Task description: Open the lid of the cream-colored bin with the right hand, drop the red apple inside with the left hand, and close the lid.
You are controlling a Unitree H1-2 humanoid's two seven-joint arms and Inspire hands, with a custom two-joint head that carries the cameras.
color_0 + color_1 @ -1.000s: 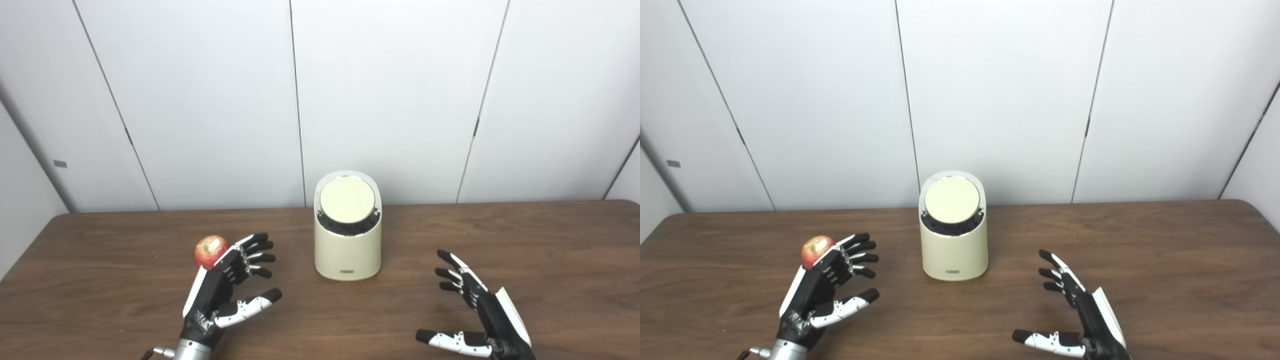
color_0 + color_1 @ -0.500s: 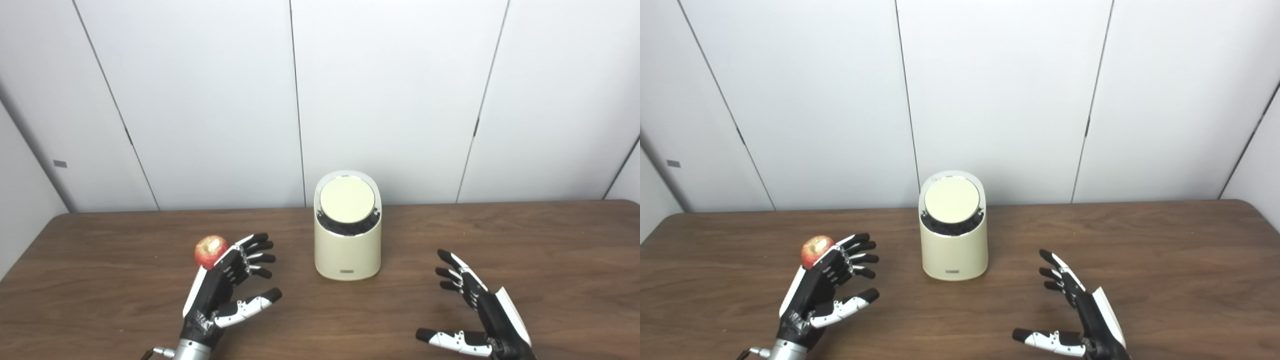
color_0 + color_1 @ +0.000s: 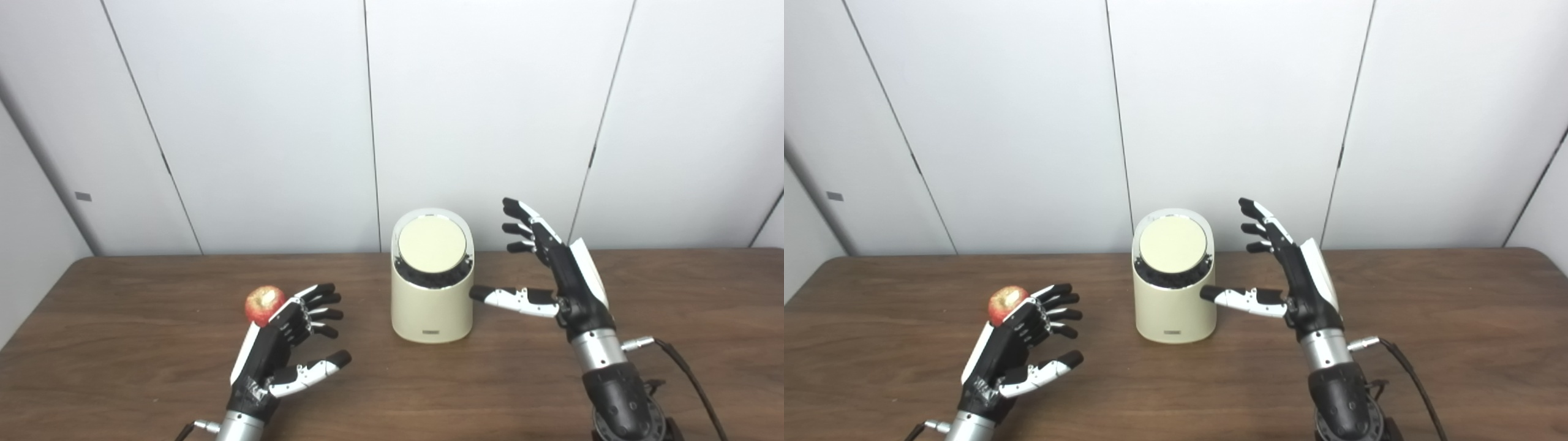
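On the dark wooden table (image 3: pixel 122 367), which is filling the lower half of both views, the cream-colored bin (image 3: pixel 432 309) is standing upright near centre, its round lid (image 3: pixel 432 244) sitting closed and slanting toward the camera. At 3 o'clock of the bin, the right hand (image 3: pixel 554 269) is hovering raised with fingers spread and grasping nothing; its thumb is pointing at the bin wall, tip just beside it or touching, cannot tell which. At 8 o'clock of the bin, the left hand (image 3: pixel 285 343) is resting low, also spread and empty. The red apple (image 3: pixel 264 304) is lying on the table at 9 o'clock of the bin, well apart from it, just behind the left hand's knuckles, at about 11 o'clock of that hand. Judgement: lid-opening step is only beginning. Risks: bin looks light, so a sideways thumb push may be sliding or tipping it toward 9 o'clock instead of swinging the lid; fingers pressing off-centre may be skating over the smooth lid. Apple is sitting behind the left hand rather than between its fingers, so a careless reach could be nudging it into rolling away. Cable at the right wrist could be dragging.
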